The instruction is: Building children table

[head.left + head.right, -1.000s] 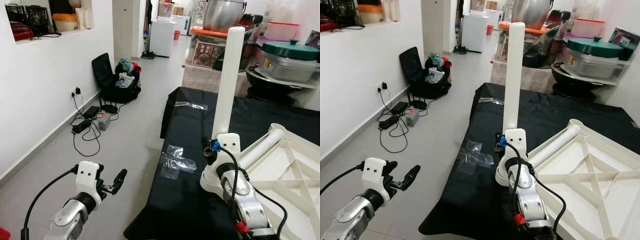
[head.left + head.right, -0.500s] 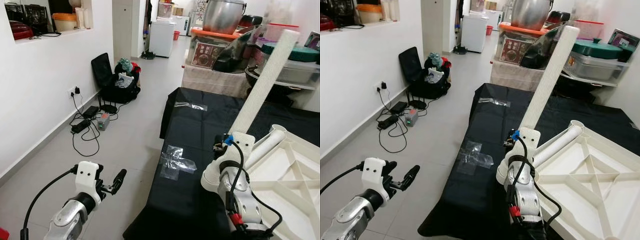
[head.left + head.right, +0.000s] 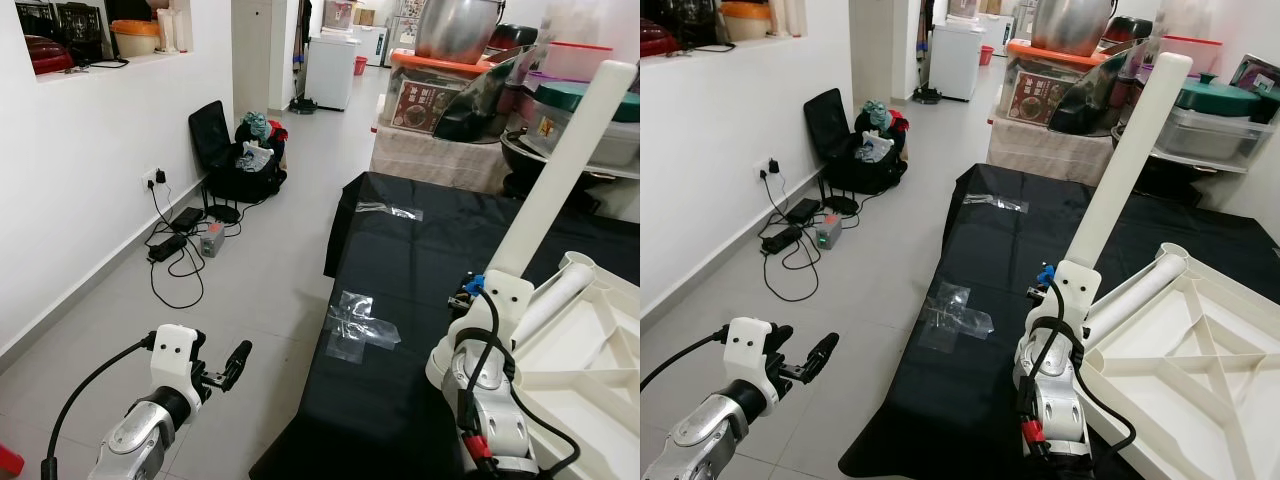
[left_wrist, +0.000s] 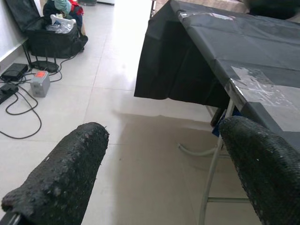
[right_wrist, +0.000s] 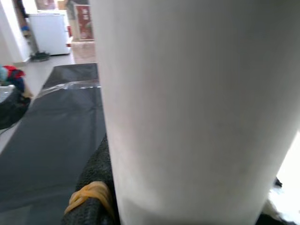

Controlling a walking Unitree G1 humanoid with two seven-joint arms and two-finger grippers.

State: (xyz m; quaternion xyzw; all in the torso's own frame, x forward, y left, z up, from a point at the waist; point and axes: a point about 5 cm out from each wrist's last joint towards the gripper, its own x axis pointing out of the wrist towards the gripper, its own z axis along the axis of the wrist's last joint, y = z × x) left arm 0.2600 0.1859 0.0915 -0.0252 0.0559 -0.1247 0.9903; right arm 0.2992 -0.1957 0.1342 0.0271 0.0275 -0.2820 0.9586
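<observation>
A long white table leg (image 3: pixel 560 170) leans up and to the right, and my right gripper (image 3: pixel 492 283) is shut on its lower end. In the right wrist view the leg (image 5: pixel 187 108) is very close, with a black finger (image 5: pixel 91 180) wearing a yellow band pressed against it. The white tabletop (image 3: pixel 600 380) lies upside down on the black-covered table (image 3: pixel 420 250), just right of that gripper. A second white leg (image 3: pixel 555 295) lies along the tabletop's left edge. My left gripper (image 3: pixel 232 365) hangs open over the floor, left of the table, holding nothing.
Crumpled clear plastic (image 3: pixel 360 325) lies on the black cloth near its left edge. Pots and lidded containers (image 3: pixel 470 35) crowd a shelf behind the table. A black bag (image 3: pixel 240 165) and cables (image 3: pixel 180 245) lie on the tiled floor by the left wall.
The leg has tipped from upright to leaning right. My right gripper has carried it to the right, closer to the tabletop's corner. The left arm has stayed still.
</observation>
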